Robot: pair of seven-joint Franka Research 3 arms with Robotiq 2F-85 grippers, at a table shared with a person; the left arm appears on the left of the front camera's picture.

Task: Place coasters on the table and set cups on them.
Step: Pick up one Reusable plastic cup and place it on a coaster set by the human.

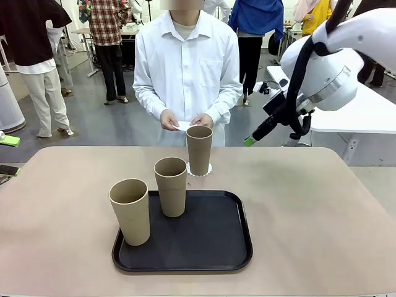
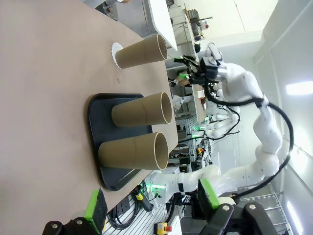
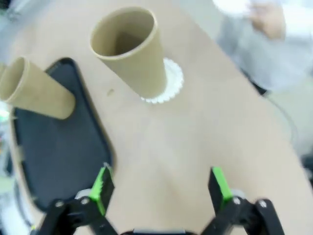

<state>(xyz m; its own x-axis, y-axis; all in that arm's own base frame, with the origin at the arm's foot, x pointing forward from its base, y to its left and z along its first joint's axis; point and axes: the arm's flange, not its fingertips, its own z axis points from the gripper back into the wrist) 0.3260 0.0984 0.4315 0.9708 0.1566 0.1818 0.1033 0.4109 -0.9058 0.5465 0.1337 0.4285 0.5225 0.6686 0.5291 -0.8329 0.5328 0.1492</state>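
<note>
One tan cup (image 1: 199,150) stands upright on a white lacy coaster (image 1: 200,171) on the beige table (image 1: 309,204), just beyond the black tray (image 1: 210,241). Two more cups (image 1: 171,185) (image 1: 130,210) stand on the tray. The person's hands hold another coaster (image 1: 183,126) above the far edge. My right gripper (image 1: 250,141) hangs open and empty in the air, right of the far cup; its wrist view has the gripper (image 3: 161,188) looking down on that cup (image 3: 132,49) and its coaster (image 3: 173,81). My left gripper (image 2: 152,203) is open and empty, well back from the cups (image 2: 142,110).
The person in a white shirt (image 1: 185,68) stands at the table's far side. Bare tabletop lies left and right of the tray (image 2: 95,122). A white table (image 1: 365,114) stands behind my right arm. My left gripper's fingers show at the far left edge.
</note>
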